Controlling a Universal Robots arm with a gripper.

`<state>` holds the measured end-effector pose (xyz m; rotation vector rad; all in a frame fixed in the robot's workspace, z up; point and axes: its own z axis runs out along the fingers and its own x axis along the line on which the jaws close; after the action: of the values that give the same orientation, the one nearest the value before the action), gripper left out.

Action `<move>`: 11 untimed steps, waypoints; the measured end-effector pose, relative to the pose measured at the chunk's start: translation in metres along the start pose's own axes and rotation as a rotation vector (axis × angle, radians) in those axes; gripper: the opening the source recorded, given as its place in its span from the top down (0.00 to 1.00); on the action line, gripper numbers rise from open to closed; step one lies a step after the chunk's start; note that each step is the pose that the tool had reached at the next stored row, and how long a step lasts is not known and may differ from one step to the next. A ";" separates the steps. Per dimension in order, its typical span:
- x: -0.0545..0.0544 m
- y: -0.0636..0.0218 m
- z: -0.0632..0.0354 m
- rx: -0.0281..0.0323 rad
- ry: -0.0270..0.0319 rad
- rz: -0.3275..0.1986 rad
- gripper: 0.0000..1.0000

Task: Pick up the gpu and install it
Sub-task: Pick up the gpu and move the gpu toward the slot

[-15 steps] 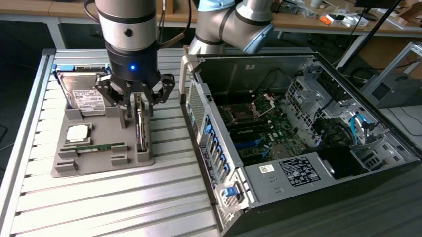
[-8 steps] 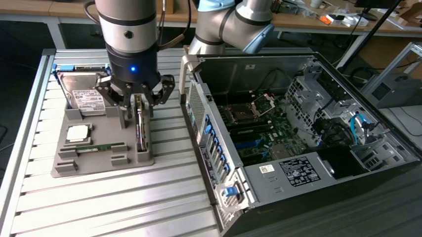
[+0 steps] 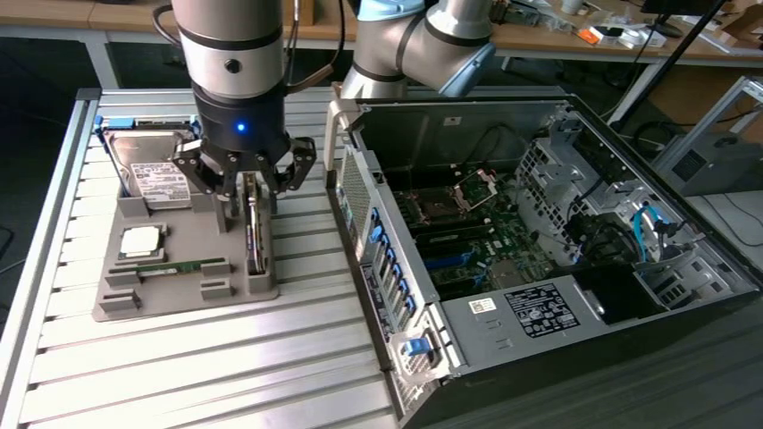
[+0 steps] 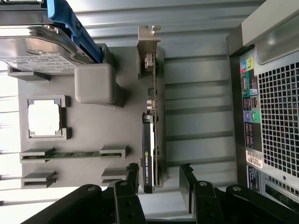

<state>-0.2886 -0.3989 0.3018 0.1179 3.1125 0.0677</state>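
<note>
My open gripper [image 3: 254, 192] straddled the gpu [image 3: 254, 234], with a gap at each finger. On the exterior view's left of it, the tray's gray block [image 4: 95, 83] and the hard drive [image 3: 149, 174] crowded close. On the right, bare table slats [image 3: 304, 243] ran to the computer case [image 3: 357, 214].

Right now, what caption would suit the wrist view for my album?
Open claw flanks the gpu standing on edge in its grey tray, beside the computer case.
</note>
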 end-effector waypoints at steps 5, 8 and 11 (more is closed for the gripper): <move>0.000 -0.0001 0.0019 0.0000 0.0000 0.000 0.52; 0.000 -0.0001 0.0028 0.0001 0.0000 0.000 0.52; 0.000 -0.0002 0.0037 0.0001 0.0001 0.000 0.52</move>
<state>-0.2886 -0.3989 0.2981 0.1180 3.1126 0.0675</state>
